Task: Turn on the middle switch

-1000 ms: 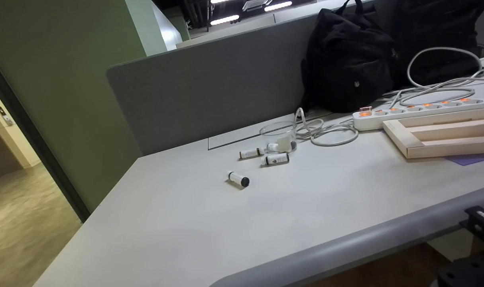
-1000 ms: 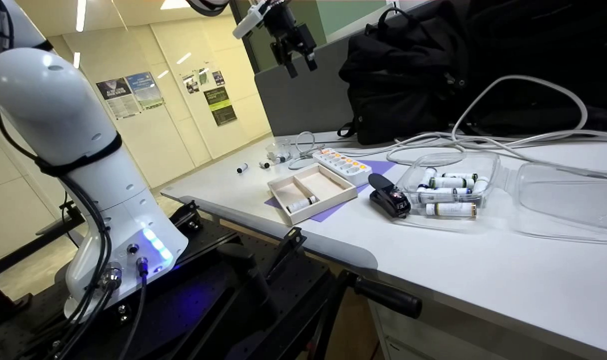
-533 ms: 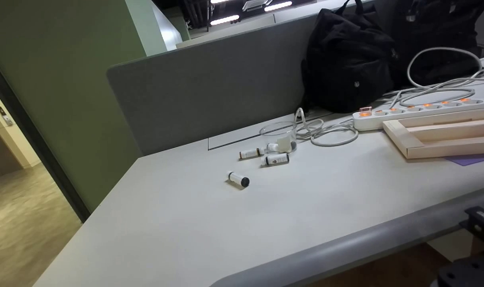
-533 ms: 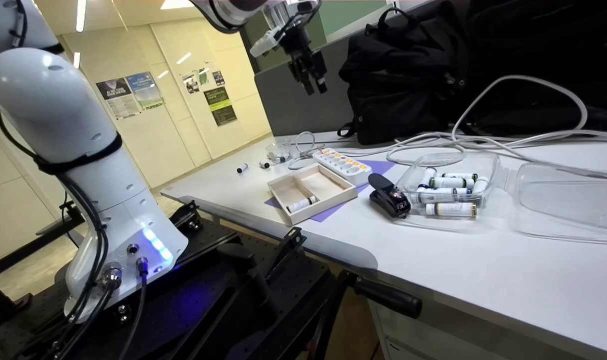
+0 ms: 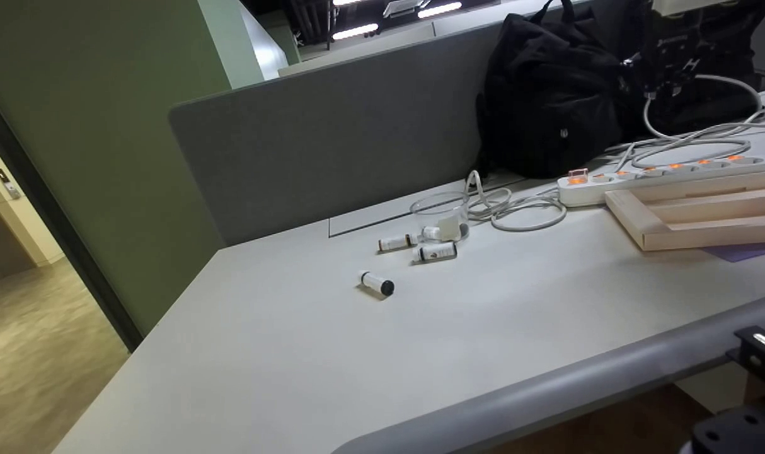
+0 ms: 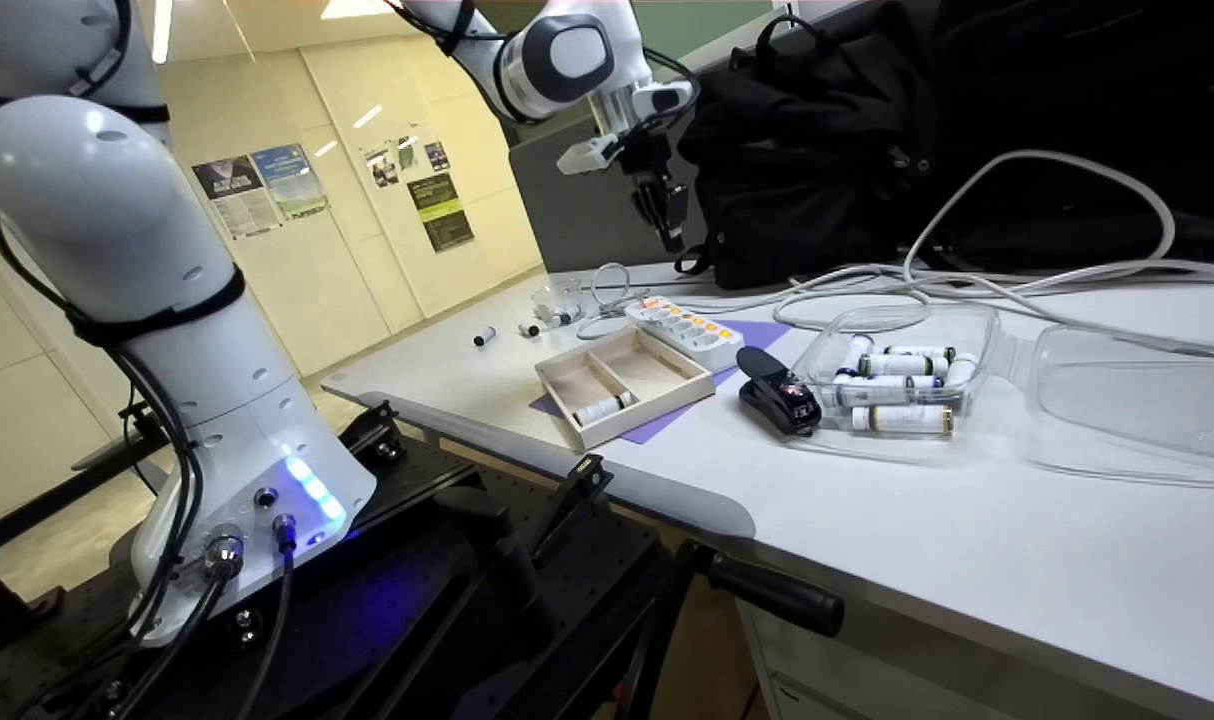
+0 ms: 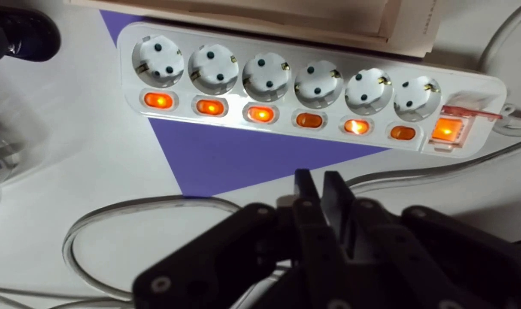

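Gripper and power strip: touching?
Apart. In an exterior view, the gripper hangs above the power strip, with a clear gap between them.

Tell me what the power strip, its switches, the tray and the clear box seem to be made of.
Power strip: likely plastic, white and glossy, going by its bright reflections.
Switches: probably translucent orange plastic, since several glow from within.
Tray: apparently wood, matte, perhaps unvarnished, from its pale tan, shineless look.
Box: shiny and see-through, as vials show inside; probably plastic, glass not excluded.
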Robot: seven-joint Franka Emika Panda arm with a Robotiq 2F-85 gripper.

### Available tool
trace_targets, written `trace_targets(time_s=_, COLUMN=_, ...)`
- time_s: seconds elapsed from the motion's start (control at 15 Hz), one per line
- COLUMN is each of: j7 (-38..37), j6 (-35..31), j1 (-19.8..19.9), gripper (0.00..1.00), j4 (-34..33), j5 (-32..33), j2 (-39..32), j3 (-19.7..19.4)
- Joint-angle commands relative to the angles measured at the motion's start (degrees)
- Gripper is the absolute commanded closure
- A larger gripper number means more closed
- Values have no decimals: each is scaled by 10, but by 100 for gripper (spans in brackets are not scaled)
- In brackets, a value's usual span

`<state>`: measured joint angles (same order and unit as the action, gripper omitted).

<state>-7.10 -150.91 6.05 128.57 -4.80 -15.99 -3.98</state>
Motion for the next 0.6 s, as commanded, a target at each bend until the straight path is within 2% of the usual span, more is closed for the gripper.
trace_targets(time_s=0.0, j7=-26, j6=20, j1=-8, gripper=100, j4=-35, j5=4, j2=-44, j3=-14)
trace_targets(time_s=0.53, j7=-74, j6=6, j1=-27, gripper=100, j4=-42, j5=16, j2=-87, j3=-47)
